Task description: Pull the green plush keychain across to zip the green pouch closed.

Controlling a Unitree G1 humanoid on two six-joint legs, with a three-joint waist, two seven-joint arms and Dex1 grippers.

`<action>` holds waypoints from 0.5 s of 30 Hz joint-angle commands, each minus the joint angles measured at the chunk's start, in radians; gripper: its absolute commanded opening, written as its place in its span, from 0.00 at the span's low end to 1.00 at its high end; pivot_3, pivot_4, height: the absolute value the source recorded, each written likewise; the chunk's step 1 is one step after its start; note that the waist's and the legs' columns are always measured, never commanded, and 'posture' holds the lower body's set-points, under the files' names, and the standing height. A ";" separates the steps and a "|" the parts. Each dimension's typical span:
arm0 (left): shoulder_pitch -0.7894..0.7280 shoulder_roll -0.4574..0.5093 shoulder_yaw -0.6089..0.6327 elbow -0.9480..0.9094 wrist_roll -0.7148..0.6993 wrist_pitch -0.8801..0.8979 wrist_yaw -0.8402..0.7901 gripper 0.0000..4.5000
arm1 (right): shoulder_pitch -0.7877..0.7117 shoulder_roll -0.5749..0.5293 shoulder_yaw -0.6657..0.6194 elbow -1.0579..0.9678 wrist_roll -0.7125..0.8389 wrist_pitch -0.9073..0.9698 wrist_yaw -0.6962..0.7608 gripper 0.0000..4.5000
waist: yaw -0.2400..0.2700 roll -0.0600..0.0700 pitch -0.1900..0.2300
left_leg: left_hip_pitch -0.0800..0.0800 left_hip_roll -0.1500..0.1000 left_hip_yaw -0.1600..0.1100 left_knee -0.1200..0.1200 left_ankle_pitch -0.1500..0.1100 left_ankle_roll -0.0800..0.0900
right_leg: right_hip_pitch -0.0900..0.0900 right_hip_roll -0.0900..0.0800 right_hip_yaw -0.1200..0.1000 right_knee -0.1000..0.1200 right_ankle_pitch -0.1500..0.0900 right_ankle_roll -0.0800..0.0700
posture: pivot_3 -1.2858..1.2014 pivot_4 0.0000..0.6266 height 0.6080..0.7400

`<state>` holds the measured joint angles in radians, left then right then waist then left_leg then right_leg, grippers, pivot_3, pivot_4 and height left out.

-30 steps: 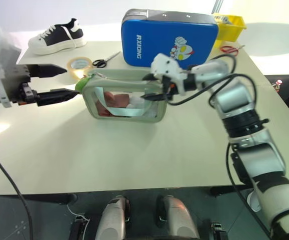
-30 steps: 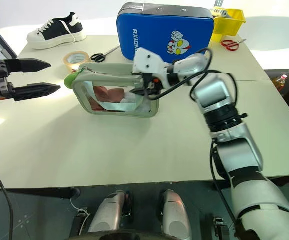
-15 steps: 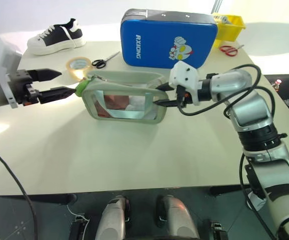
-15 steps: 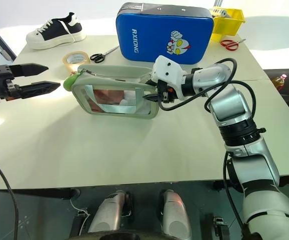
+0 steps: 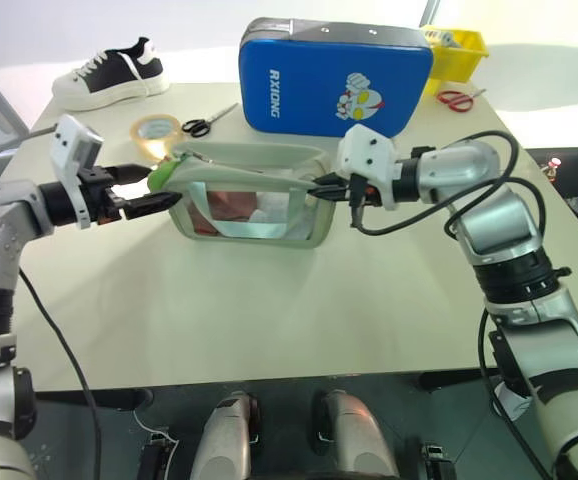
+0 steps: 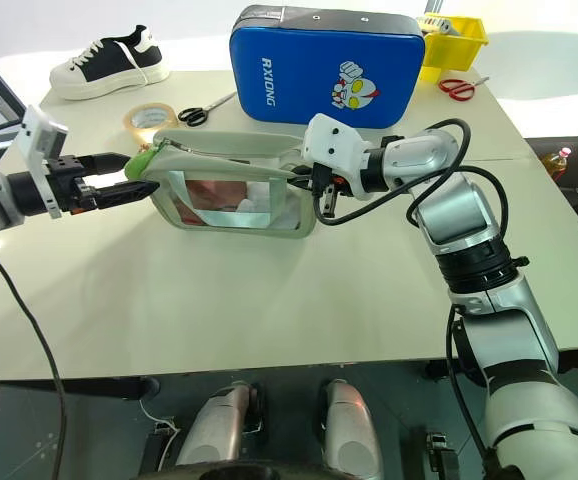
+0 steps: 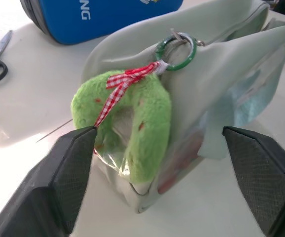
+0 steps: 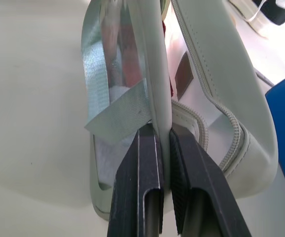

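Observation:
The green pouch [image 5: 249, 205] stands on the table with its top gaping open and red and white contents showing through the clear side. At its left end the green plush keychain [image 7: 137, 123] hangs from a green ring [image 7: 177, 47], tied with a red checked ribbon. My left gripper [image 7: 157, 133] is open, with one finger on each side of the plush. My right gripper [image 8: 162, 131] is shut on the pouch's pale rim at the right end [image 5: 319, 188].
A blue hard case [image 5: 334, 85] stands right behind the pouch. A tape roll [image 5: 157, 128] and black scissors [image 5: 209, 120] lie behind the left gripper, with a shoe [image 5: 114, 72] farther back. A yellow bin [image 5: 459, 50] and red scissors [image 5: 457, 98] are at the back right.
My left gripper has moved in to the right until its fingers straddle the plush. My right gripper moved to the pouch's right end and closed on the rim.

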<state>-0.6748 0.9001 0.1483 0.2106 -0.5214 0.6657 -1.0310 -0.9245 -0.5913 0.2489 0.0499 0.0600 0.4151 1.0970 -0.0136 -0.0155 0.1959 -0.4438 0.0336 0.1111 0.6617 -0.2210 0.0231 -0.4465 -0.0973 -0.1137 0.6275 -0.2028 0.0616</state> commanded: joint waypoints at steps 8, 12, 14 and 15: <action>-0.051 0.028 0.047 0.014 -0.004 -0.003 -0.025 0.01 | 0.005 0.001 0.001 -0.040 0.011 0.031 -0.005 0.00 | 0.000 0.000 0.000 | 0.000 0.000 0.000 0.000 0.000 0.000 | 0.000 0.000 0.000 0.000 -0.001 -0.002 | 0.52 0.24 1.00; -0.052 0.032 0.053 0.009 -0.006 0.005 -0.031 0.01 | 0.006 0.004 0.004 -0.036 0.008 0.029 -0.006 0.00 | 0.000 0.000 0.000 | 0.000 0.000 0.000 0.000 0.000 0.000 | 0.000 -0.001 0.000 0.000 -0.001 -0.002 | 0.52 0.24 1.00; -0.055 0.036 0.057 -0.003 -0.008 0.008 -0.038 0.01 | 0.005 0.006 0.006 -0.030 0.006 0.026 -0.007 0.00 | 0.000 0.000 0.000 | 0.000 0.000 0.000 0.000 0.000 0.000 | 0.000 -0.001 0.000 0.000 -0.001 -0.002 | 0.52 0.24 1.00; -0.060 0.037 0.061 -0.011 -0.012 0.009 -0.041 0.01 | 0.005 0.006 0.007 -0.029 0.005 0.024 -0.007 0.00 | 0.000 0.000 0.000 | 0.000 0.000 0.000 0.000 0.000 0.000 | 0.000 -0.001 0.000 0.000 -0.001 -0.002 | 0.52 0.24 1.00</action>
<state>-0.7046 0.9110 0.1728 0.2380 -0.5143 0.6735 -1.0639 -0.9220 -0.5887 0.2486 0.0398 0.0618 0.4430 1.0876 -0.0136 -0.0155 0.1959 -0.4437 0.0336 0.1108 0.6617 -0.2211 0.0232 -0.4465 -0.0979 -0.1137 0.6274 -0.2040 0.0594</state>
